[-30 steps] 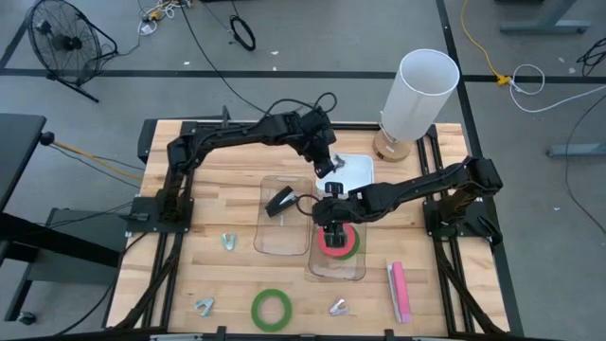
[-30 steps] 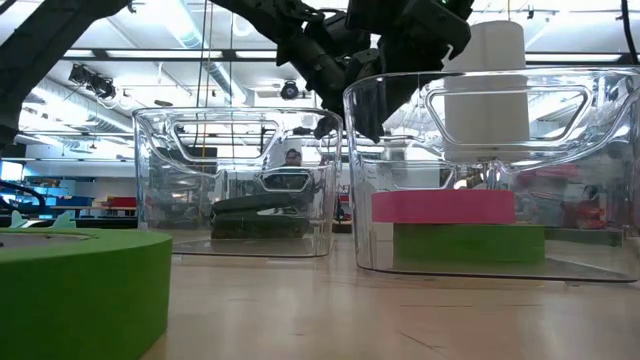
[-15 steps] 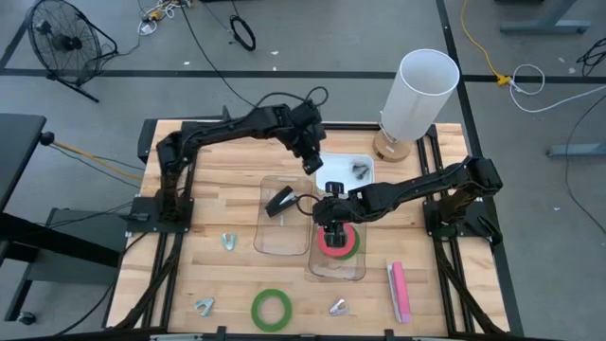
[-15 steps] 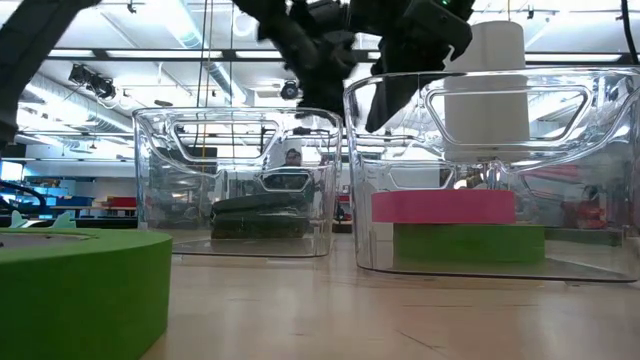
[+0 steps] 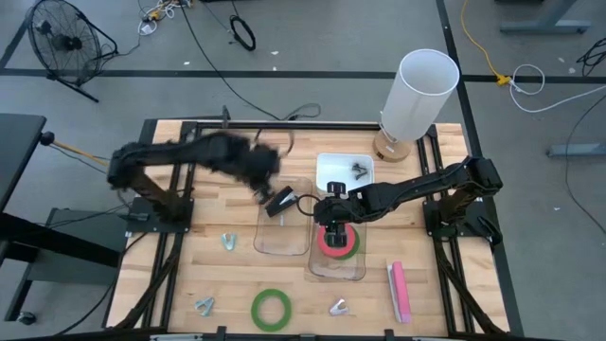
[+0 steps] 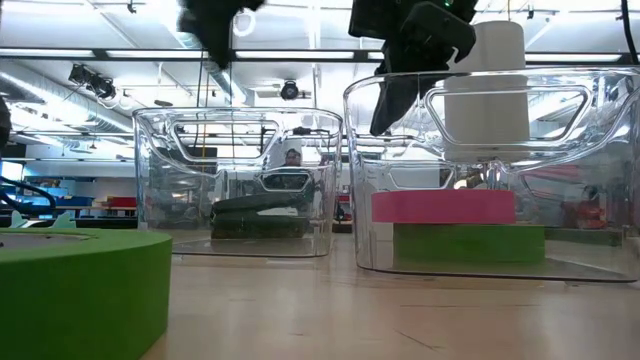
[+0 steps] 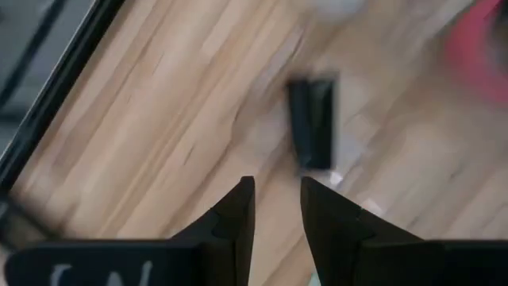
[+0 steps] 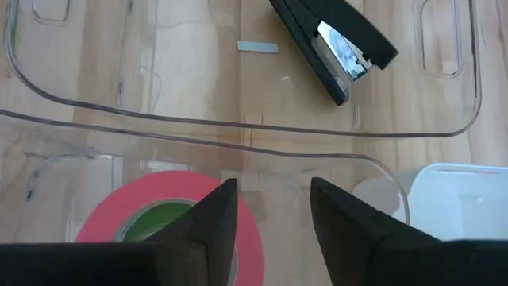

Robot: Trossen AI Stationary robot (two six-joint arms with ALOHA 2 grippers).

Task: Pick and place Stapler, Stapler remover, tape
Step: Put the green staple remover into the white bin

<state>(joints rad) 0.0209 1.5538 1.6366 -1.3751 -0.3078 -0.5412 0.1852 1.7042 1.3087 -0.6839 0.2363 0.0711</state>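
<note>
My left gripper [image 5: 262,184] [image 7: 275,208] is blurred and hovers over the far left corner of the left clear bin [image 5: 261,232]. It is empty, with a narrow gap between its fingers. A black stapler [image 5: 279,201] [image 7: 312,125] lies in that bin. My right gripper [image 5: 331,214] [image 8: 272,208] is open and empty above the right clear bin [image 5: 364,269]. In that bin a red-pink tape roll [image 8: 159,210] lies on a green one [image 6: 468,243]. Another green tape roll [image 5: 271,308] lies flat at the near edge. A pink stapler [image 5: 398,290] lies near right.
A white tray [image 5: 333,169] holding dark staple removers [image 5: 360,170] sits behind the bins. A tall white cylinder [image 5: 418,95] stands at the far right. Two pale teal staple removers and a silver one lie on the table: one [image 5: 228,242], another [image 5: 204,305] and a third [image 5: 338,306].
My left arm has swung quickly from over the white tray toward the table's left and near side, and its gripper now hangs over the left bin's far left corner. My right gripper has stayed over the tape rolls.
</note>
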